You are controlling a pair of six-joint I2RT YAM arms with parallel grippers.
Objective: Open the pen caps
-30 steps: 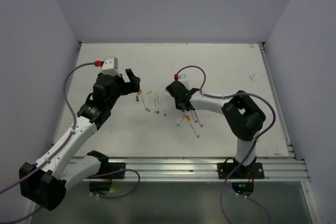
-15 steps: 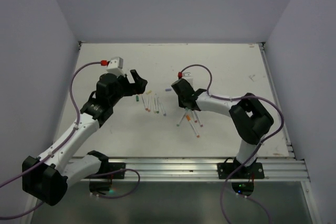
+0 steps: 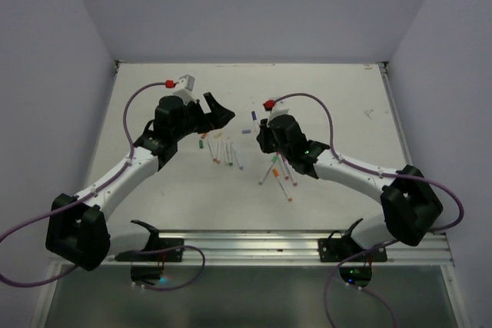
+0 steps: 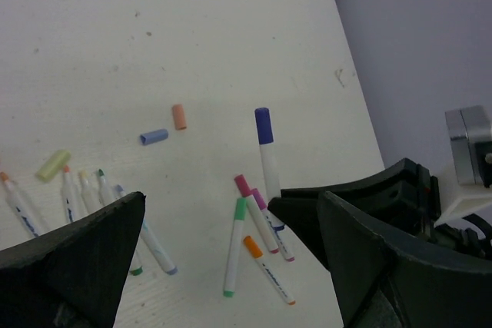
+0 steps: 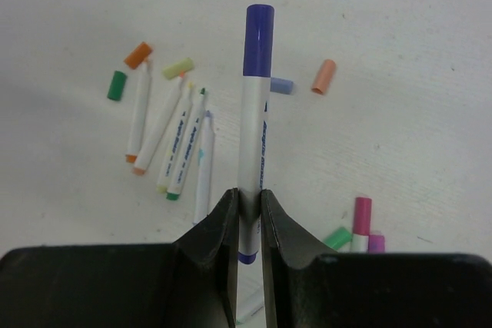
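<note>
Clamped tight with the right gripper (image 5: 247, 197) on a long white plastic pen barrel (image 5: 254, 140), both fingers pressed flat to its lower end. Still topped by the purple plastic pen cap (image 5: 258, 36), out at the free end, aimed away from the wrist. Swung right out since a second ago: elbow now wide and low toward the right of the white table (image 3: 346, 90), capped end further up the board than before.

And on the other side, spread wide open with the left gripper (image 4: 231, 197), nothing between the fingers. Pushed across from a second ago's spot, now near that purple cap, still apart from it.

Lying loose on the table: a short salmon cap (image 4: 178, 116) just beside a pale blue cap (image 4: 154, 137), plus a yellow-green cap (image 4: 53, 165), an orange cap (image 5: 138, 54) and a green cap (image 5: 117, 85) around the fan of uncapped white pens (image 5: 181, 144). Resting near the right gripper, four capped pens (image 4: 250, 236).
</note>
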